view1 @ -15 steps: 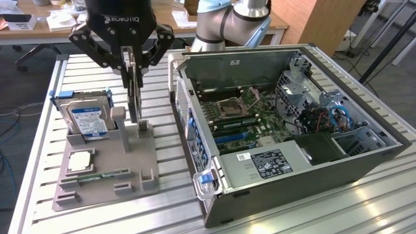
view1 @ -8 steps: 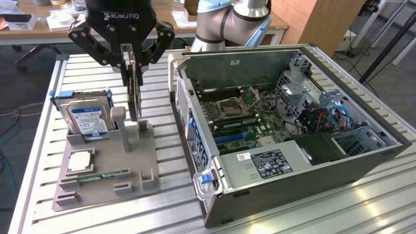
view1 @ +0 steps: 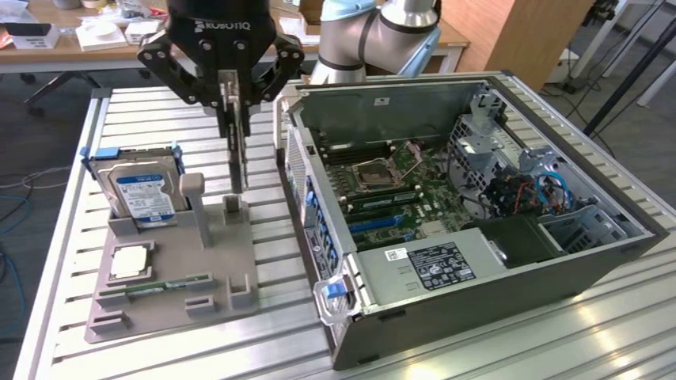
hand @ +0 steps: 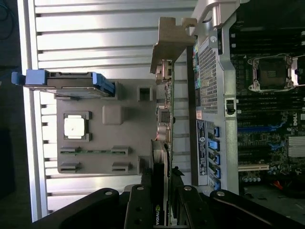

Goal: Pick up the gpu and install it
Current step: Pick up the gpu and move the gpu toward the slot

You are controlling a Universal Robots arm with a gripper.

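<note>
Exterior view: on a slatted aluminium table, a grey fixture tray sits at the exterior view's left with parts in its pockets. A silver hard drive with a blue label stands upright in the rear pocket, framed by blue rails. A square processor lies flat in a recess nearer the front. A narrow green memory stick lies in a slot along the front edge.

Over the tray's right-hand side hangs the black gripper, fingers pointing down and clamped on the gpu. The thin card is held on edge and hangs vertically. Its lower end is close above a slotted post on the tray; whether the two touch cannot be told. In the wrist view the card runs edge-on along the tray's case-side edge, its metal end bracket at the end away from the fingers, which press on its two faces.

At the exterior view's right, just beside the tray, an open computer case lies on its side. Inside it are a green motherboard with a processor socket near the middle and a grey power supply with a dark label against the near wall. A metal drive cage stands at the far right, with blue cables beside it.
</note>
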